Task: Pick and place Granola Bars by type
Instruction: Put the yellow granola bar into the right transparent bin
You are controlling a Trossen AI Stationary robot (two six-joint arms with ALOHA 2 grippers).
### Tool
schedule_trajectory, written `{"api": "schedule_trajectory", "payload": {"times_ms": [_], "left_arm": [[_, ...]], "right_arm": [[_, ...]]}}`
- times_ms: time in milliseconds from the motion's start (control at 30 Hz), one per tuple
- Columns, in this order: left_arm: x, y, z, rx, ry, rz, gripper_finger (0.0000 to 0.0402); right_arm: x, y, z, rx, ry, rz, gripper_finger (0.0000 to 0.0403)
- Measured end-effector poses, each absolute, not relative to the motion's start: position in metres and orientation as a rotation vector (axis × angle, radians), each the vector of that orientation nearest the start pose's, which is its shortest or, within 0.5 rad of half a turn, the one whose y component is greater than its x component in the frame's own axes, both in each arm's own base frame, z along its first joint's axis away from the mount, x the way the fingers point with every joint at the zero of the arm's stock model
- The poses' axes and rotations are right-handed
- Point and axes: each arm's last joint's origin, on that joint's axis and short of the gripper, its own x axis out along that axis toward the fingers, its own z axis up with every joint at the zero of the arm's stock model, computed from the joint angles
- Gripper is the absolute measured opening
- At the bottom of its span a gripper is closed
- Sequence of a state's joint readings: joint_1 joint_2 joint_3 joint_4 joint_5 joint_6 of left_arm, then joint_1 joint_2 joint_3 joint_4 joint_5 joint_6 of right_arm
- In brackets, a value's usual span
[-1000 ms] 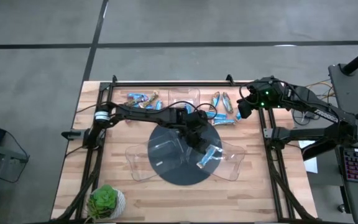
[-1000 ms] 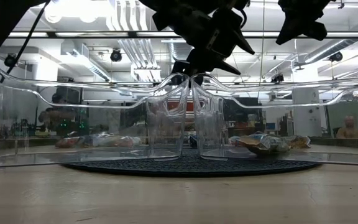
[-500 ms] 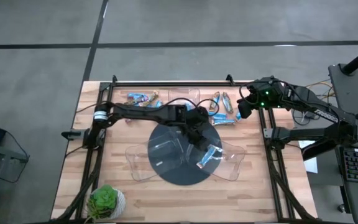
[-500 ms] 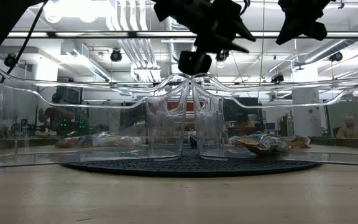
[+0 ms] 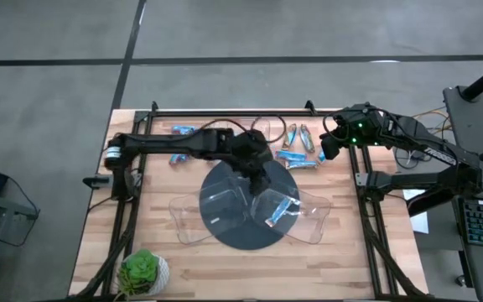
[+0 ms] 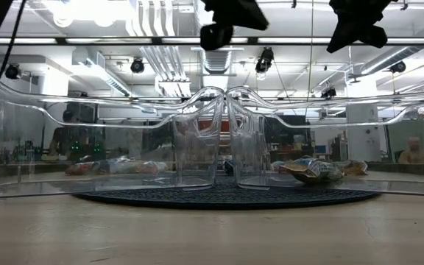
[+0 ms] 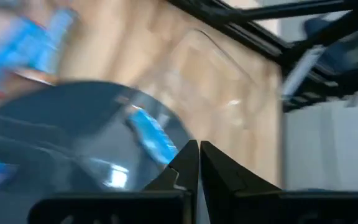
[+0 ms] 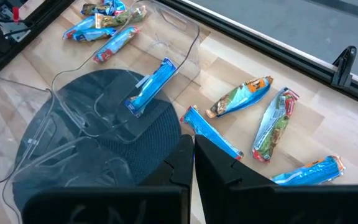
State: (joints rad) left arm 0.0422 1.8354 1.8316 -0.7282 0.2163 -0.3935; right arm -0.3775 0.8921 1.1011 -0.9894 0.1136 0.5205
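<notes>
Your left gripper (image 5: pixel 261 174) is hanging over the far edge of the dark round mat (image 5: pixel 225 235), its 2 fingers (image 7: pixel 186 163) pressed together around nothing. A blue granola bar (image 5: pixel 280 209) is lying apart from it, nearer the table's front, inside the clear tray (image 5: pixel 296 214) on the mat's right side. More granola bars are lying on the wooden table (image 5: pixel 350 252) behind the mat: 1 cluster (image 5: pixel 296 149) to the right of the gripper, another cluster (image 5: pixel 183 132) to its left.

Your right gripper (image 5: pixel 328 148) is waiting raised at the table's far right corner, fingers likewise pinched shut and empty.

From your right wrist you are seeing wrapper detail lost from overhead: 2 tan-and-green bars (image 8: pixel 240 97) beside plain blue ones (image 8: pixel 210 132). The low view is showing the gripper bodies well above the tray rims (image 6: pixel 219 94), a height the overhead camera cannot convey.
</notes>
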Motion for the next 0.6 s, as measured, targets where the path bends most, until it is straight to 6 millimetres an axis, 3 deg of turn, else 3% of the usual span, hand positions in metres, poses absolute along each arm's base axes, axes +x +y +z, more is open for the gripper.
{"api": "schedule_trajectory", "payload": {"times_ms": [333,600], "left_arm": [[0.364,0.019,0.402,-0.184,0.591,0.163,0.0000],[0.335,0.024,0.396,-0.147,0.504,0.198,0.0000]], "right_arm": [[0.139,-0.058,0.351,0.592,0.641,-0.647,0.0008],[0.139,-0.058,0.351,0.589,0.640,-0.641,0.0008]]}}
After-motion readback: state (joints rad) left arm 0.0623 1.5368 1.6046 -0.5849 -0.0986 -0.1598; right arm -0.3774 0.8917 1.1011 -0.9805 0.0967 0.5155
